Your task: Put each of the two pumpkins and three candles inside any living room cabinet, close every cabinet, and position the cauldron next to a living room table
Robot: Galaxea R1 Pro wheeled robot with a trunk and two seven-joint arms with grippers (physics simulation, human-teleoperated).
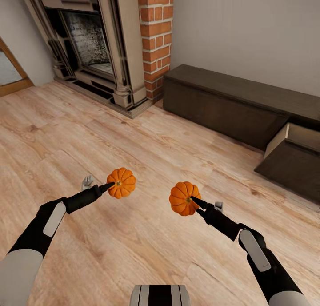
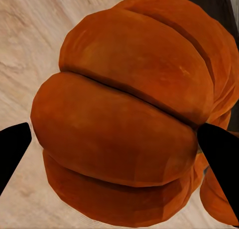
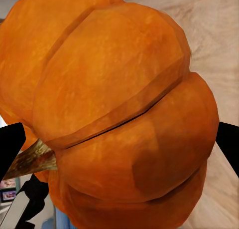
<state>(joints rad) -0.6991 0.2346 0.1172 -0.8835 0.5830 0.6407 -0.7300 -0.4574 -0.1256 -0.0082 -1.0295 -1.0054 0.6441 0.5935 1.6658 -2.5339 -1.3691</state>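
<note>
Two ribbed orange pumpkins hang above the wood floor in the head view. My left gripper (image 1: 111,185) is shut on the left pumpkin (image 1: 122,182), whose ribs (image 2: 124,119) bulge between the black fingers (image 2: 12,151) in the left wrist view. My right gripper (image 1: 194,201) is shut on the right pumpkin (image 1: 183,198); the right wrist view has that pumpkin (image 3: 119,114) and its brown stem (image 3: 32,159) up close. The dark-brown cabinet (image 1: 226,101) runs along the white wall at the right, with one drawer (image 1: 293,157) pulled open at its far right end. No candles or cauldron in view.
A stone fireplace (image 1: 89,43) with a red-brick column (image 1: 155,39) stands at the back left. Light wood floor (image 1: 146,141) stretches between me and the cabinet. A doorway edge (image 1: 11,70) sits at the far left.
</note>
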